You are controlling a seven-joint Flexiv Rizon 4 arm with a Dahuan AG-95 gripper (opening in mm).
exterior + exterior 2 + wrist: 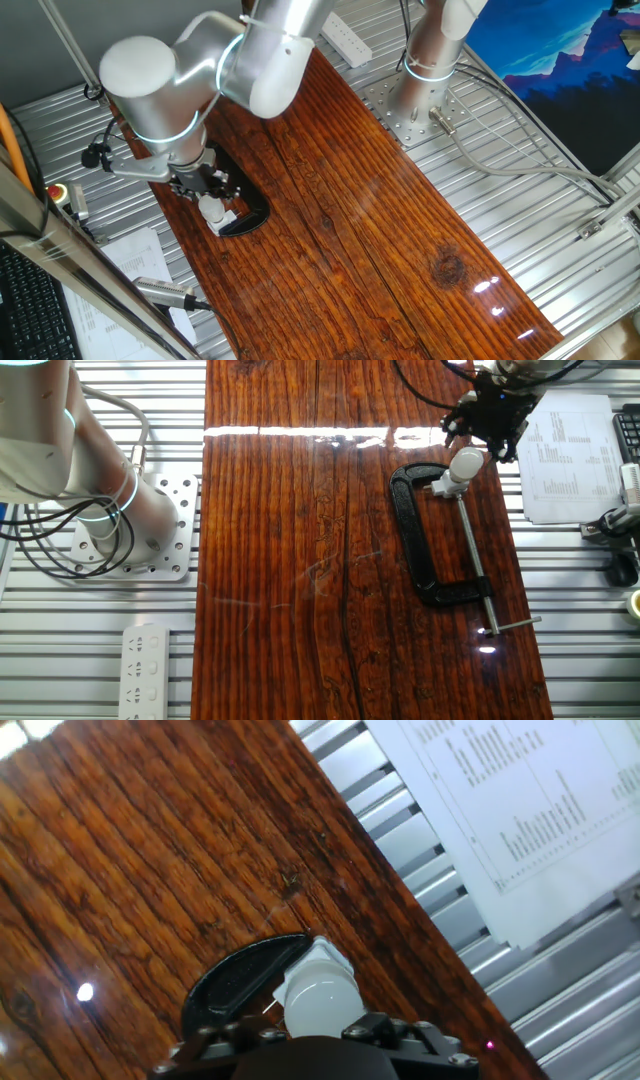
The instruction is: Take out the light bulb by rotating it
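Dark reddish wooden worktop [300, 560] over ribbed metal frame [520, 180], glare streaks on the boards. Small white light bulb [466, 463] near worktop's edge, dome up, seated in white fitting [443, 484] held inside jaw of black C-clamp [420, 550]; clamp flat on the wood, silver screw rod [477, 570] running away from the bulb to a crossbar handle. Black tool [487, 422] directly above the bulb, at or just off the dome; contact not resolvable. Hand view: bulb dome [320, 1002] centred right at tool body, fingertips at the bottom edge, apart on either side of the bulb. Arm's grey joint [150, 85] above the clamp in one fixed view, tool [205, 185] just over bulb [211, 208]. Printed paper sheet [575, 460] beside worktop edge on the frame. White power strip [145, 672] on the frame well apart. Second arm base [425, 85] bolted on plate beside the boards.
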